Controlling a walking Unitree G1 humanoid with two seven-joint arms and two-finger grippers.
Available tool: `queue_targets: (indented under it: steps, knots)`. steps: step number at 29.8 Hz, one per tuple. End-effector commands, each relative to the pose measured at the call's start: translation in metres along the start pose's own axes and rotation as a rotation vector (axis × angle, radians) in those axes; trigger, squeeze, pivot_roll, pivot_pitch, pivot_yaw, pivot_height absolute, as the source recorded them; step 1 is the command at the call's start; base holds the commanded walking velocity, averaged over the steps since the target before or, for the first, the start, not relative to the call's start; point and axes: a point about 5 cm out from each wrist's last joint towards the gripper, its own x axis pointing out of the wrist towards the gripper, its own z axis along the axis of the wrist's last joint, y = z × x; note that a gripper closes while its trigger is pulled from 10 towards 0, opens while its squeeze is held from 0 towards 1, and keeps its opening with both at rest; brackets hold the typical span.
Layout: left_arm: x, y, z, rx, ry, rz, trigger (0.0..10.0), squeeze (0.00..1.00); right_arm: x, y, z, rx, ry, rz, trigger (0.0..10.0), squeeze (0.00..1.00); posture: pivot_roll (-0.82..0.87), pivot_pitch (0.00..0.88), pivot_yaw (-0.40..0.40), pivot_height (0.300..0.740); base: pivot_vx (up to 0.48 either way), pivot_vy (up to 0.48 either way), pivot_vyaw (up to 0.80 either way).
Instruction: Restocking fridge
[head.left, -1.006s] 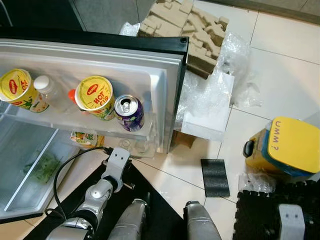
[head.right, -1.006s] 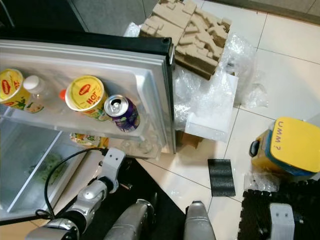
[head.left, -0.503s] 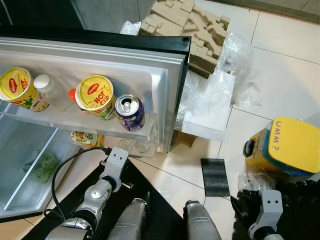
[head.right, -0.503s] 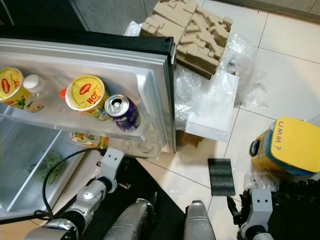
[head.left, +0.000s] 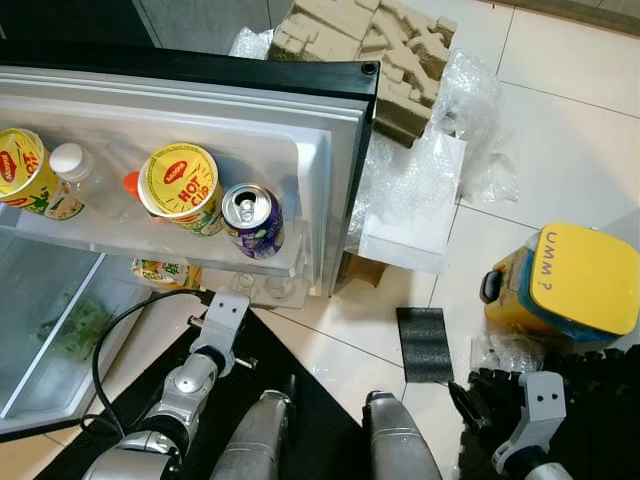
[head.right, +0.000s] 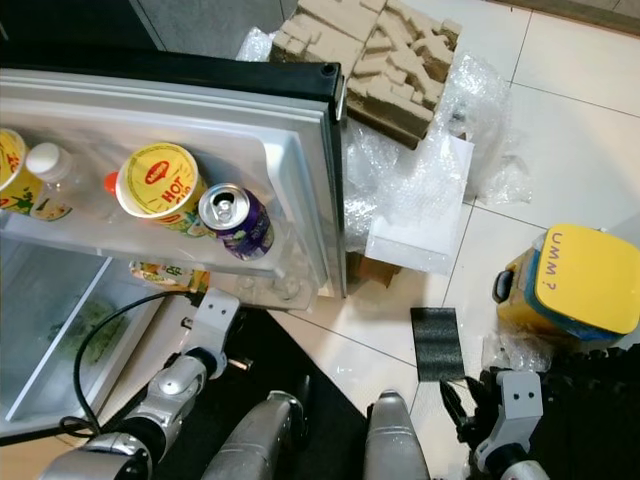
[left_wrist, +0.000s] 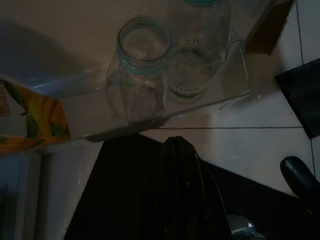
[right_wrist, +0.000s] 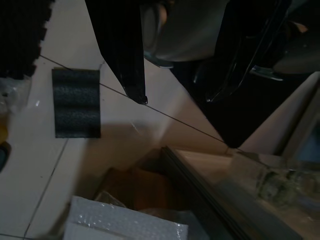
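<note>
Right gripper (right_wrist: 175, 95) has risen, jaws wide; left gripper (left_wrist: 182, 150) jaws closed, below fridge door (head.left: 340, 150)

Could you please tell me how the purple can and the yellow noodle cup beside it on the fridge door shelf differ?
The purple can is slimmer, with a silver metal top and pull tab; the yellow noodle cup is wider, with a flat yellow lid bearing a red logo. The can sits nearer the door's outer edge, and the cup is further in. Both stand upright on the same door shelf, close together.
</note>
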Motion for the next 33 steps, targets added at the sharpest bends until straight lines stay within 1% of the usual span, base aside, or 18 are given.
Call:
queue_targets:
  steps: [1,3,4,6,16,17,18,22,25,30,33]
  knots:
    - [-0.012,0.001,-0.021,0.0,0.082,0.006,10.0,0.0,-0.01,0.004,-0.012,0.037,0.051,0.0,10.0,0.0,-0.23,0.548,0.078,0.74,0.0,0.0,0.0]
    - [-0.012,-0.002,-0.022,-0.027,0.086,-0.015,10.0,0.0,-0.01,0.007,-0.007,0.038,0.044,0.016,10.0,0.0,-0.23,0.559,0.077,0.74,0.0,0.0,0.0]
    - [-0.012,-0.002,-0.022,-0.027,0.086,-0.015,10.0,0.0,-0.01,0.007,-0.007,0.038,0.044,0.016,10.0,0.0,-0.23,0.559,0.077,0.74,0.0,0.0,0.0]
    - [-0.011,-0.01,-0.022,-0.034,0.083,-0.055,10.0,0.0,-0.011,0.011,-0.003,0.046,0.041,0.028,10.0,0.0,-0.23,0.568,0.078,0.74,0.0,0.0,0.0]
    - [-0.007,-0.012,-0.018,-0.022,0.078,-0.057,10.0,0.0,-0.012,0.018,0.005,0.06,0.033,0.057,10.0,0.0,-0.24,0.577,0.077,0.74,0.0,0.0,0.0]
    - [-0.006,-0.006,-0.015,-0.004,0.072,-0.016,10.0,0.0,-0.012,0.021,0.009,0.063,0.026,0.067,10.0,0.0,-0.24,0.581,0.076,0.74,0.0,0.0,0.0]
    - [-0.005,-0.003,-0.014,0.001,0.07,0.001,10.0,0.0,-0.012,0.022,0.01,0.065,0.023,0.071,10.0,0.0,-0.24,0.581,0.076,0.74,0.0,0.0,0.0]
    - [-0.005,0.002,-0.013,0.022,0.071,0.034,10.0,0.0,-0.013,0.024,0.014,0.065,0.022,0.083,10.0,0.0,-0.25,0.586,0.074,0.74,0.0,0.0,0.0]
    - [-0.006,0.004,-0.013,0.016,0.071,0.061,10.0,0.0,-0.014,0.026,0.018,0.068,0.015,0.091,10.0,0.0,-0.26,0.588,0.07,0.74,0.0,0.0,0.0]
    - [-0.006,0.007,-0.012,0.028,0.07,0.09,10.0,0.0,-0.013,0.027,0.022,0.069,0.008,0.108,10.0,0.0,-0.26,0.59,0.067,0.74,0.0,0.0,0.0]
    - [-0.006,0.014,-0.011,0.045,0.069,0.129,10.0,0.0,-0.012,0.028,0.026,0.072,0.001,0.118,10.0,0.0,-0.26,0.59,0.067,0.74,0.0,0.0,0.0]
